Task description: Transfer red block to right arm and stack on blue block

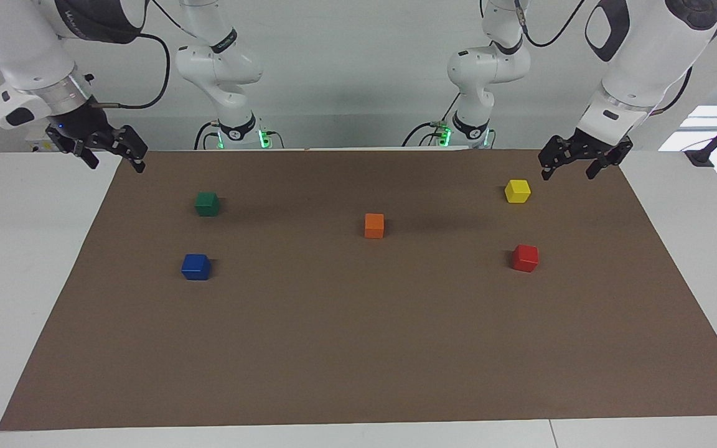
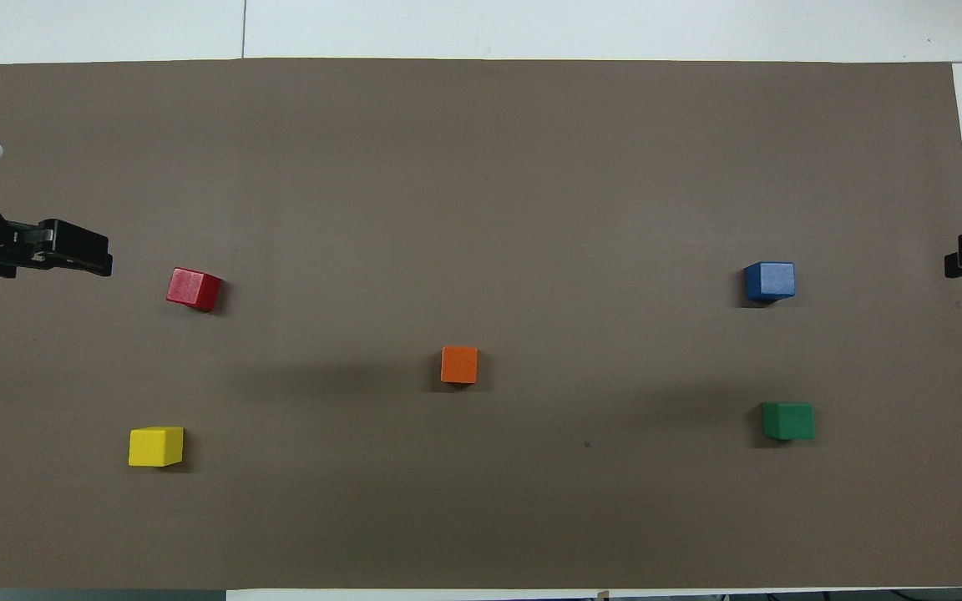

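Red block (image 1: 525, 257) on brown mat (image 1: 358, 348), well apart from raised, open-jawed left gripper (image 1: 569, 169); right gripper (image 1: 117, 162) likewise open.

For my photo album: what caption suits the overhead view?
Five small cubes, red, blue, orange, yellow, green, lie apart on brown paper mat.

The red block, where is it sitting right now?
The red block lies on the brown mat toward the left arm's end, farther from the robots than the yellow block, untouched.
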Controlling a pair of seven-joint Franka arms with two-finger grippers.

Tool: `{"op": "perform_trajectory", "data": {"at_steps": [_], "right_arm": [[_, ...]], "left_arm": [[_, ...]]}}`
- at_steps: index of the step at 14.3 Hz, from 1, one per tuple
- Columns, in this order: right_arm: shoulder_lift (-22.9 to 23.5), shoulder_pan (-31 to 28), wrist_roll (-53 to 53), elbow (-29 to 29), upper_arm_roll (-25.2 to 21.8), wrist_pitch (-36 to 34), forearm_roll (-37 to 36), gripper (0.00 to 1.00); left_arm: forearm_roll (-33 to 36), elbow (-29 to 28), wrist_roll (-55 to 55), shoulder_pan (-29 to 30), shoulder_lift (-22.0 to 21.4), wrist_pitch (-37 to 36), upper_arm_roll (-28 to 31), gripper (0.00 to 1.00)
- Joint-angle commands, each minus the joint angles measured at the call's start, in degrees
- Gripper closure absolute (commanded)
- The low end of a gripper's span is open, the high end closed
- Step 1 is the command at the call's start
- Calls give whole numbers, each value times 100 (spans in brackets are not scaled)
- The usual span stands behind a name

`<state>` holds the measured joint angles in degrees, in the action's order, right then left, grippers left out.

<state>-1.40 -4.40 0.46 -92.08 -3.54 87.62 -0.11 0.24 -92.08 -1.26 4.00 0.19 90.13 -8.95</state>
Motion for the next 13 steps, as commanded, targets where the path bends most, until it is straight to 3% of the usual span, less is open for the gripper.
{"op": "perform_trajectory", "data": {"at_steps": [1,5,8,11,13], "right_arm": [[-150,-87,-107,-170,64,9,-59,0],[-150,-87,-107,-170,64,9,-59,0],[-150,-87,-107,-170,64,9,-59,0],[-150,-87,-107,-170,64,9,-59,0],[-150,-87,-107,-170,64,9,-59,0]], "left_arm": [[-59,-214,-76,-75,-160,66,69,0],[-51,-362,-67,-40,-273,31,69,0],[-51,-863,-111,-5,-493,232,69,0],[-51,-1767,-85,118,-696,1584,69,0],[-51,-2032,3,223,-548,2111,69,0]]}}
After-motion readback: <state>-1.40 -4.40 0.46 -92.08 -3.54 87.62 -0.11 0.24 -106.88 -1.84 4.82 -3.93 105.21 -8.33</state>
